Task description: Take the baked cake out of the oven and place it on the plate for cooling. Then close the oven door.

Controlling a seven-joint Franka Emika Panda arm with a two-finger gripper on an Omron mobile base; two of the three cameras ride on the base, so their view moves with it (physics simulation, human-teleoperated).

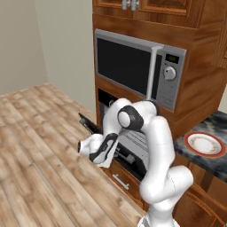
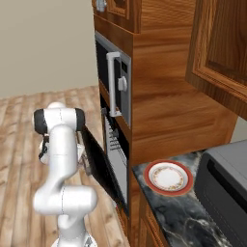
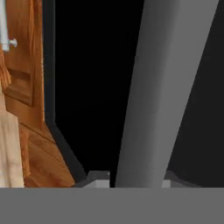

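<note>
Filling the hand view up close, the door's grey handle bar (image 3: 162,92) runs from 6 o'clock up to 1 o'clock, passing between the two fingertips (image 3: 98,177), which sit at either side of it; whether they press on it cannot be told. Behind the bar lies the black door (image 3: 87,87). In the left base view the arm (image 1: 155,146) rises at 5 o'clock and bends toward 9 o'clock, with the gripper (image 1: 84,146) at the outer edge of the part-open door. The oven (image 1: 133,142) sits under the microwave (image 1: 137,66) in the wooden cabinet (image 2: 164,111), and its wire rack (image 2: 113,140) shows through the gap. The plate (image 2: 168,176) rests bare on the dark marble counter (image 2: 183,217), at 3 o'clock of the oven. The cake cannot be made out.
</note>
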